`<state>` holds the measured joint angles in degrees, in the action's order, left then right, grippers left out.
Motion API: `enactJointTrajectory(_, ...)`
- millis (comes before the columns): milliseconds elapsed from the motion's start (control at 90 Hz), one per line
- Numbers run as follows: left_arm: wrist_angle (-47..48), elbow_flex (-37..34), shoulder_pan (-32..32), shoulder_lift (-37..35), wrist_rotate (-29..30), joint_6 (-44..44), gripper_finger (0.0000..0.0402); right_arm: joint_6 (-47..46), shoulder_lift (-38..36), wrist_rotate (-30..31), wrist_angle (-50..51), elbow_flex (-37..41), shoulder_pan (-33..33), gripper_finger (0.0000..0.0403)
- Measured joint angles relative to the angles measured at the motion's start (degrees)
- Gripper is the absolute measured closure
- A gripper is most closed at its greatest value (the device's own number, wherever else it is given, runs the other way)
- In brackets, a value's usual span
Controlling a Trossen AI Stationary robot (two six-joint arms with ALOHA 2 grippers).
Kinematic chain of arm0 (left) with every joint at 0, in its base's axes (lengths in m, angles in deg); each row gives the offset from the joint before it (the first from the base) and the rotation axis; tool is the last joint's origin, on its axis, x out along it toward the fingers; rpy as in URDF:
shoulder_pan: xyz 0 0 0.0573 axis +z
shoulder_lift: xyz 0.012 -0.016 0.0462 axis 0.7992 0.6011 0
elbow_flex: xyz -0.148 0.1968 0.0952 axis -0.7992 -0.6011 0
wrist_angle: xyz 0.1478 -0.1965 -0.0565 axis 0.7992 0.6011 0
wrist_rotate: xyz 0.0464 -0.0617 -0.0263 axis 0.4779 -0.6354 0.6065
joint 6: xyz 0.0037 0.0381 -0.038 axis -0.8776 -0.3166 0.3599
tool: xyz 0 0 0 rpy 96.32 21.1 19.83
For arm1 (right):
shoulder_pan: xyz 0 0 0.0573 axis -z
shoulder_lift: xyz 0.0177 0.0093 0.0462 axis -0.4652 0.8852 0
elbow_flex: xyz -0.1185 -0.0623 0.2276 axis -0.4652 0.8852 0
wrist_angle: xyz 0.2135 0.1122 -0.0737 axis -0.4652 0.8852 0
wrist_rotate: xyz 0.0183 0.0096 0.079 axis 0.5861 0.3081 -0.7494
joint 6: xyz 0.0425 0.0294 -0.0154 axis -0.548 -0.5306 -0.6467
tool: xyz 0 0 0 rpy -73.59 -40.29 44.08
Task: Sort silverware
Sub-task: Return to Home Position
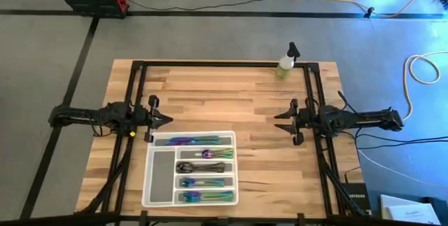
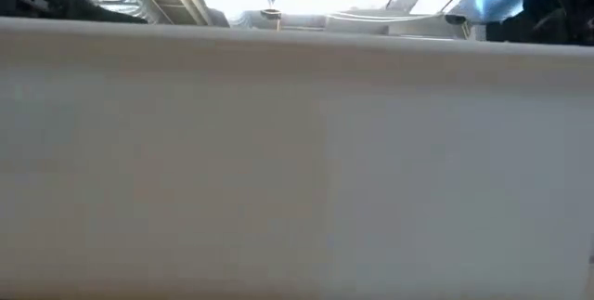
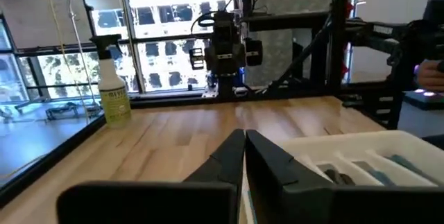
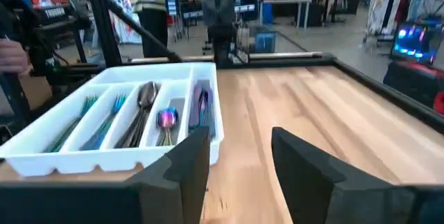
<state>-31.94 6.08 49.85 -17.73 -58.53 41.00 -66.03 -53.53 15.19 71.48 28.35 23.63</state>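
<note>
The silverware lies sorted in a white compartment tray [image 1: 155, 196] at the table's near middle. Iridescent pieces [image 1: 192, 140] fill the far slot, and dark ones [image 1: 203, 167] a middle slot. The right wrist view shows iridescent forks [image 4: 97, 123], a dark spoon [image 4: 143, 102] and a purple spoon [image 4: 166, 118] in the tray [image 4: 104, 158]. My left gripper [image 1: 166, 119] hovers shut just beyond the tray's far left corner; its fingers meet in the left wrist view [image 3: 244, 148]. My right gripper [image 1: 278, 121] stands open to the tray's right, its fingers apart [image 4: 239, 151] with nothing between them.
A small spray bottle [image 1: 285, 64] stands at the table's far edge, right of middle, and also shows in the left wrist view [image 3: 114, 89]. A dark frame borders the table. The tray's white wall [image 2: 297, 170] fills the low view. Bare wood lies between the grippers.
</note>
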Motion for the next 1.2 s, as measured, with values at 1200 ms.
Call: enactJointTrajectory(1200,4.9,0.0,0.2,2.6,0.5,2.7,0.0402,11.0,0.1,0.0,-0.2,0.0,0.0,0.0265)
